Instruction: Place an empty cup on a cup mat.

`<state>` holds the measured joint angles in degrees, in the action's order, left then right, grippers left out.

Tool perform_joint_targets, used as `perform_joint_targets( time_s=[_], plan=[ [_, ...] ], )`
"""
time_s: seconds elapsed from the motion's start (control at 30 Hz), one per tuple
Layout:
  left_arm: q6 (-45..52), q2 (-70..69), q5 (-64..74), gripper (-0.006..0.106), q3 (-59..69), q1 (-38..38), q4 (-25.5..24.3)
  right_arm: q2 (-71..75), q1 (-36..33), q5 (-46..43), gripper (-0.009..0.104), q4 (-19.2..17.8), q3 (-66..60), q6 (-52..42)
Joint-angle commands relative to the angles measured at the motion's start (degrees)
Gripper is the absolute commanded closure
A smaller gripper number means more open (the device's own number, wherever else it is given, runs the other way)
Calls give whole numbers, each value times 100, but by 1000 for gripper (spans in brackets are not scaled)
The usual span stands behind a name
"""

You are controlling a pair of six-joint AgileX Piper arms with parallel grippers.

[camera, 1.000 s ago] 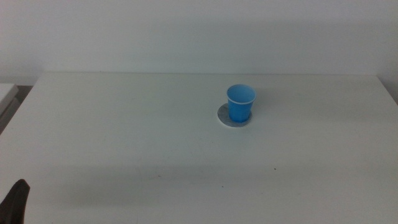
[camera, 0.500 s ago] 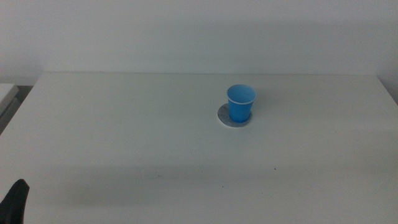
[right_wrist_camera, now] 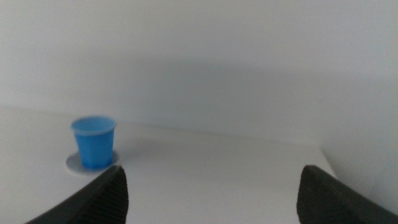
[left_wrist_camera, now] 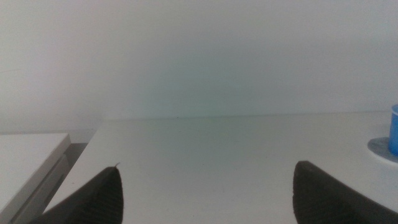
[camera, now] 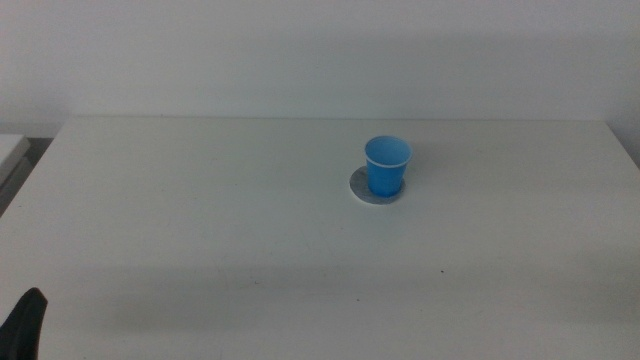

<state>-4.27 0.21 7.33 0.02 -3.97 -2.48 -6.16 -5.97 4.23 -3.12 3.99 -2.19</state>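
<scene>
From the middle view, we saw one cup (camera: 387, 166) upright on one cup mat (camera: 362, 190), well away from the left gripper (camera: 25, 322). Its wrist view showed jaws spread, empty. The right gripper (right_wrist_camera: 208, 196) was moving down, still apart; we judged the left should stay clear.

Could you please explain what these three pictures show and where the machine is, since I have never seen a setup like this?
This is a robot with two arms at a white table, each ending in a two-jawed pincer. The middle picture looks down over the table from above. A blue cup stands upright on a grey round cup mat. Only the left pincer shows there, a dark tip at the near corner. The other two pictures come from cameras on each wrist: the dark shapes at the bottom are the jaws of the left pincer and right pincer, both spread wide and holding nothing. The left waits away from the cup; the right is moving down.
</scene>
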Motion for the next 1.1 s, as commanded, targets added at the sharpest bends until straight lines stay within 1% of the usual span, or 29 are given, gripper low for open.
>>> perform_joint_targets(
  time_s=[0.0, 0.13, 0.17, 0.2, 0.43, 0.57, 0.83, 1.07],
  plan=[
    [-16, -21, -71, 7, -2, -6, -9, 20, -85, -83, 2, -162, -180, -20],
    [-16, -21, -71, 7, -2, -6, -9, 20, -85, -83, 2, -25, -399, -20],
    [-16, -21, -71, 7, -2, -6, -9, 20, -85, -27, 2, -8, -399, -20],
    [-16, -21, -71, 7, -2, -6, -9, 20, -85, 243, 2, -8, -399, -20],
    [-16, -21, -71, 7, -2, -6, -9, 198, -85, 182, 2, 44, -399, -20],
    [-16, -21, -71, 7, -2, -6, -9, 616, -85, 231, 2, 33, -399, -20],
    [-16, -21, -71, 7, -2, -6, -9, 616, -85, 491, 2, 33, -399, -20],
    [-16, -21, -71, 7, -2, -6, -9, 616, -85, 504, 2, 33, -399, -20]
  ],
)
